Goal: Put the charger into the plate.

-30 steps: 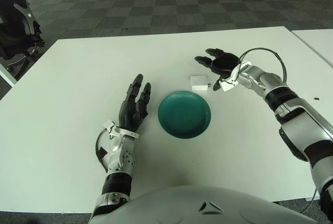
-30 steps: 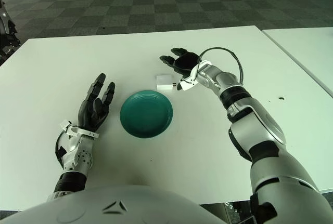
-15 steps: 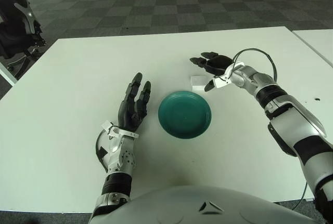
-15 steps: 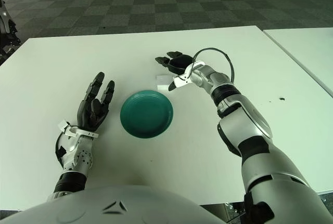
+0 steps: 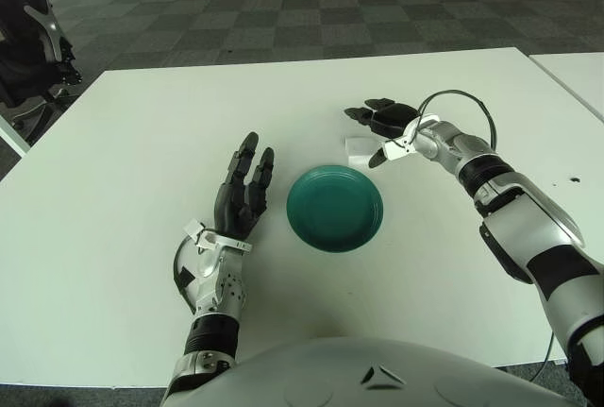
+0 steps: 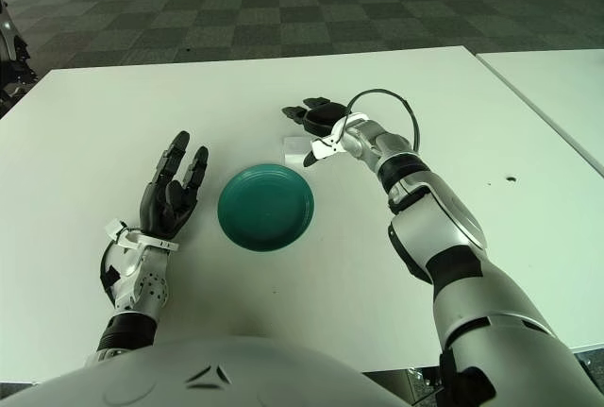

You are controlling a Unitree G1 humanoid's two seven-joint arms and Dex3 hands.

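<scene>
A small white charger (image 5: 359, 149) lies on the white table just beyond the far rim of a round green plate (image 5: 335, 207). My right hand (image 5: 379, 130) hovers over the charger with its fingers spread, the thumb pointing down at the charger's right side; it holds nothing. The hand hides part of the charger. My left hand (image 5: 243, 186) hovers above the table left of the plate, fingers straight and open.
A black cable loop (image 5: 458, 105) arcs over my right wrist. The white table (image 5: 142, 143) ends at a far edge with dark checkered carpet beyond. A second white table (image 5: 576, 72) stands at the right.
My right hand has moved left and down, from right of the charger to directly over it. The charger, the plate and my left hand have not moved.
</scene>
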